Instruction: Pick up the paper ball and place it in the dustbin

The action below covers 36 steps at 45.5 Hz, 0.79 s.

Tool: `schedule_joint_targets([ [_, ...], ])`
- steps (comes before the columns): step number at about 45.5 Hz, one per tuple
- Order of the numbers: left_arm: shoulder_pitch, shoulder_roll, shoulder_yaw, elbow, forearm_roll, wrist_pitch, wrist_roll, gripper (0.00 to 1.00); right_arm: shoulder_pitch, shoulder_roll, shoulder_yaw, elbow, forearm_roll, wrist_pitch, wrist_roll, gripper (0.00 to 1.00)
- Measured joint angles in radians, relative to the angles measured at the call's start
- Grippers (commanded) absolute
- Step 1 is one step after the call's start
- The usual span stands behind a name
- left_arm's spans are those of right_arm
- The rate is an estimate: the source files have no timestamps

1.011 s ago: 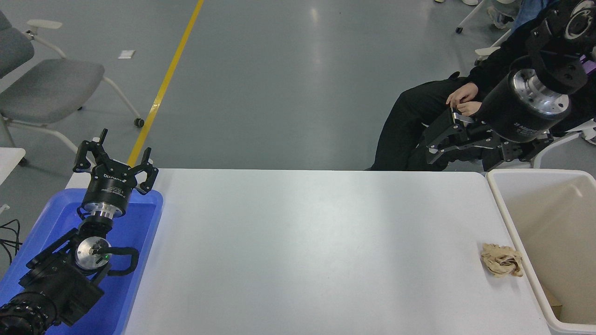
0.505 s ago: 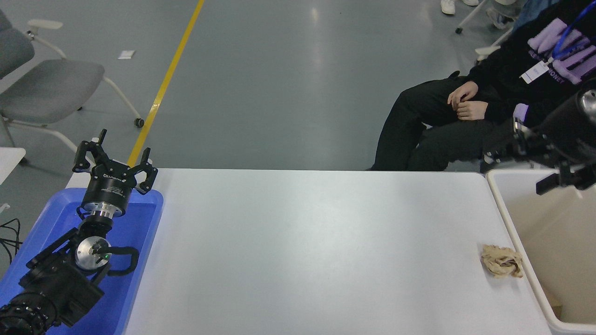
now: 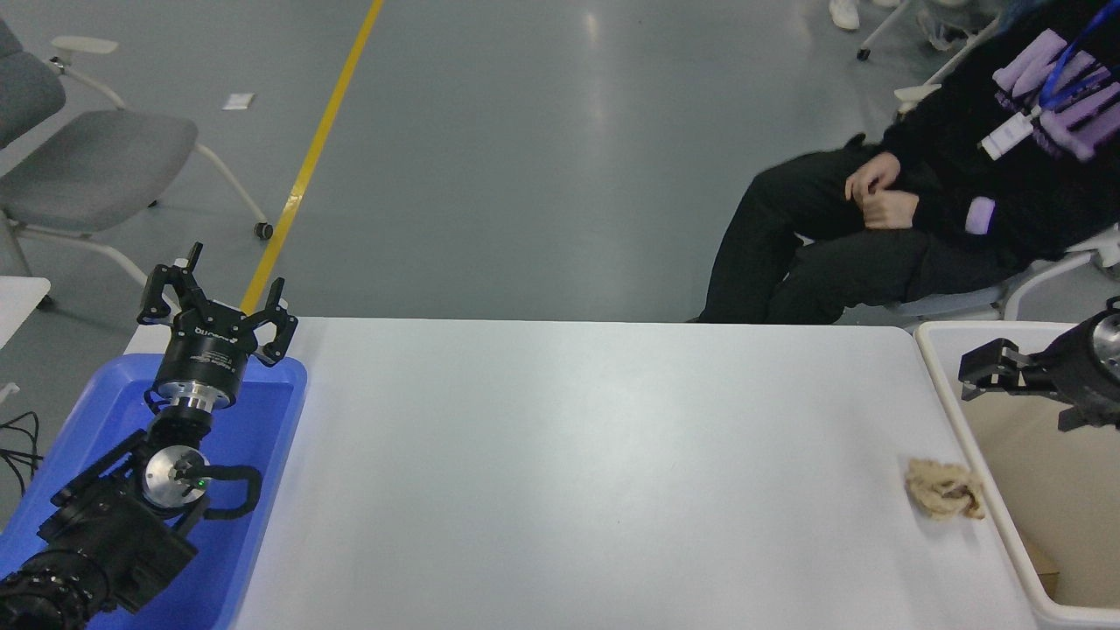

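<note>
The tan crumpled paper ball (image 3: 943, 500) lies on the white table (image 3: 595, 455) near its right edge, just left of the dustbin's wall. The cream-white dustbin (image 3: 989, 327) stands at the table's right end, cut off by the picture's edge. My right gripper (image 3: 1006, 387) comes in from the right edge and hovers over the dustbin's far part, pointing left, open and empty, above and behind the ball. My left gripper (image 3: 223, 293) is parked open over the blue tray at the lower left.
A bright blue tray (image 3: 262, 420) sits at the table's left end under the left arm. A person in black (image 3: 875, 227) sits beyond the table's far right corner. A grey chair (image 3: 96, 166) stands on the floor at the far left.
My right arm has swung down and to the right, from high in front of the seated person to low over the dustbin. The paper ball and left arm have not moved.
</note>
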Motion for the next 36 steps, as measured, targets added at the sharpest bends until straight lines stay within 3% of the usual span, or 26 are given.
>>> schedule_joint_targets([
  [32,0.000,0.000,0.000,0.000,0.000,0.000,0.000,0.98,-0.286,0.081,0.172,-0.119,-0.047,-0.203,-0.003,1.00],
  [36,0.000,0.000,0.000,0.000,0.000,0.000,0.000,0.98,-0.321,0.101,0.185,-0.148,-0.051,-0.219,-0.004,0.94],
])
